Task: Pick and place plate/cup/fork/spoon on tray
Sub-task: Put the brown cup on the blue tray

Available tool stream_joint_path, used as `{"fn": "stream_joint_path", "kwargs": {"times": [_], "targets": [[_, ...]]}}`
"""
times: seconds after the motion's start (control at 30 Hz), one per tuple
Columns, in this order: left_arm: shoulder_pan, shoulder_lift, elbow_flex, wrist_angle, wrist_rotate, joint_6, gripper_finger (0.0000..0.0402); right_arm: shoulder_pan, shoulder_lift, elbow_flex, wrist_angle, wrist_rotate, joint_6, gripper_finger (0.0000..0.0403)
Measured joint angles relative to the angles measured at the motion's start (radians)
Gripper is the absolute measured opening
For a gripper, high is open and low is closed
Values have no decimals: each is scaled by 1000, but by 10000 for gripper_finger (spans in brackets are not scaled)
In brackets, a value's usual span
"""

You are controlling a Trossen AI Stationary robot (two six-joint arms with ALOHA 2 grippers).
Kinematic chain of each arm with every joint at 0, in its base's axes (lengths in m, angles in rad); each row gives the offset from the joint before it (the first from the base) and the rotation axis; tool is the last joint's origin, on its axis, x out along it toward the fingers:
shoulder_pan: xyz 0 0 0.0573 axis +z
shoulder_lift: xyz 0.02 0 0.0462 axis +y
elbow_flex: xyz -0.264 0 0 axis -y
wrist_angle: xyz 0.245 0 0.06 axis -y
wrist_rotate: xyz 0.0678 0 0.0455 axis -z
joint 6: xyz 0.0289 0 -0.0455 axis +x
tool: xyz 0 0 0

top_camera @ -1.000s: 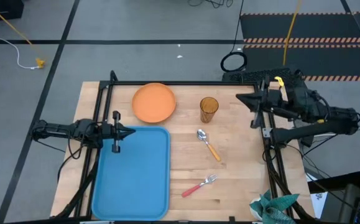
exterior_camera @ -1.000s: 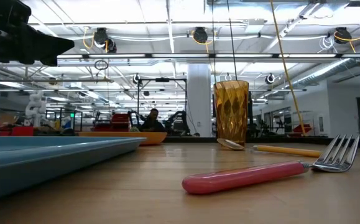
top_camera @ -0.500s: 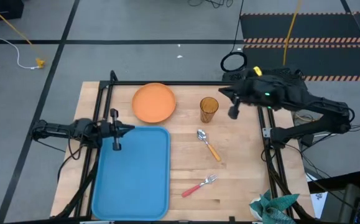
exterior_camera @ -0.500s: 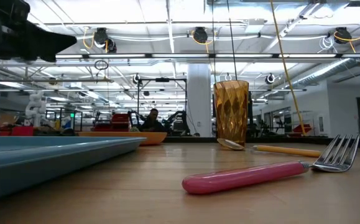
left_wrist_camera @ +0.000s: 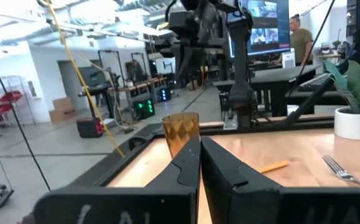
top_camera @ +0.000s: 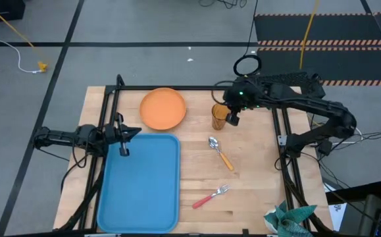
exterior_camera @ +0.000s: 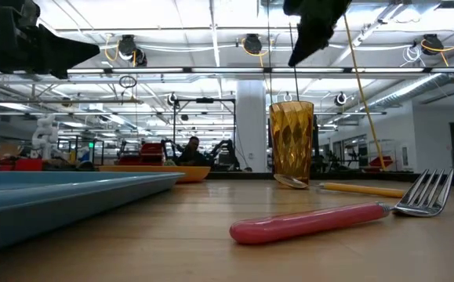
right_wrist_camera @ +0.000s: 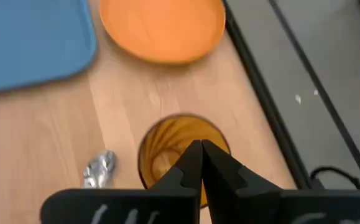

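Observation:
The amber cup point(top_camera: 220, 116) stands upright on the wooden table, right of the orange plate point(top_camera: 163, 108). My right gripper point(top_camera: 232, 119) is shut and hangs above the cup's right side; the right wrist view looks down into the cup point(right_wrist_camera: 180, 152) past the shut fingers point(right_wrist_camera: 199, 163). The spoon point(top_camera: 219, 151) and the red-handled fork point(top_camera: 210, 196) lie on the table. The light-blue tray point(top_camera: 141, 181) lies at the front left. My left gripper point(top_camera: 123, 137) is shut over the tray's far left corner.
A black frame point(top_camera: 177, 87) runs along the table's far edge and both sides. A green potted plant stands at the front right corner. Bare wood point(top_camera: 249, 178) lies right of the spoon and fork.
My right gripper has swung from the table's right edge toward the left, along the far side, and now stands over the cup, lower than before. Its fingers stay shut. The tableware has not moved.

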Motion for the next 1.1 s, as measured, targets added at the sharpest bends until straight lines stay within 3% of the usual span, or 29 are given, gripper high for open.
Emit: {"fn": "stream_joint_path", "kwargs": {"times": [0.23, 0.5, 0.8, 1.1], "targets": [[0, 0, 59, -104, -3, -65, 17, -12, 72, 0, -62, -122, -4, 37], [0, 23, 95, -132, -14, -104, 17, -12, 127, 0, -79, -130, 0, 104], [0, 167, 145, -135, -81, -114, 17, 24, 149, 0, -88, -131, -23, 153], [0, 319, 195, -127, -81, -120, 17, 54, 149, -57, -68, -116, -72, 162]]}}
